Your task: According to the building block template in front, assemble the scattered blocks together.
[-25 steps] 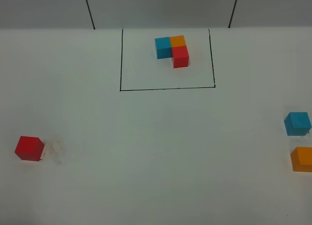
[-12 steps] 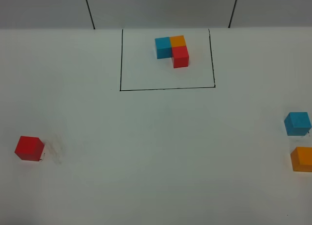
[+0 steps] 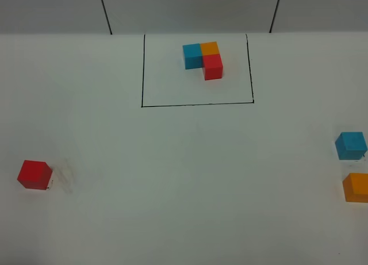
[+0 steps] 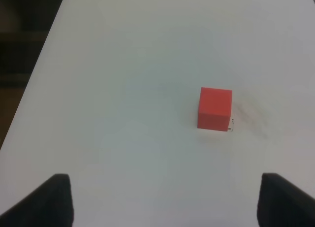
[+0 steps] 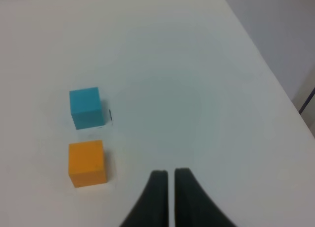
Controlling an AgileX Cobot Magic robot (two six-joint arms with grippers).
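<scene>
Left end effector [image 4: 162, 186] spread wide, empty, facing red cube [image 4: 215, 109] for grasp; right end effector [image 5: 170, 175] clenched, empty, near orange cube [image 5: 87, 163], blue cube [image 5: 86, 108].

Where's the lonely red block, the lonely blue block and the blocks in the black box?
lone red block [image 3: 34, 172]: high camera view, top face.
lone blue block [image 3: 351, 142]: high camera view, top face.
block template [image 3: 210, 61]: high camera view, red cube's top.

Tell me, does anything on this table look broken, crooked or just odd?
Only a faint grey smudge on the white table, right beside the loose red cube. Otherwise nothing looks damaged, tilted or spilled.
</scene>
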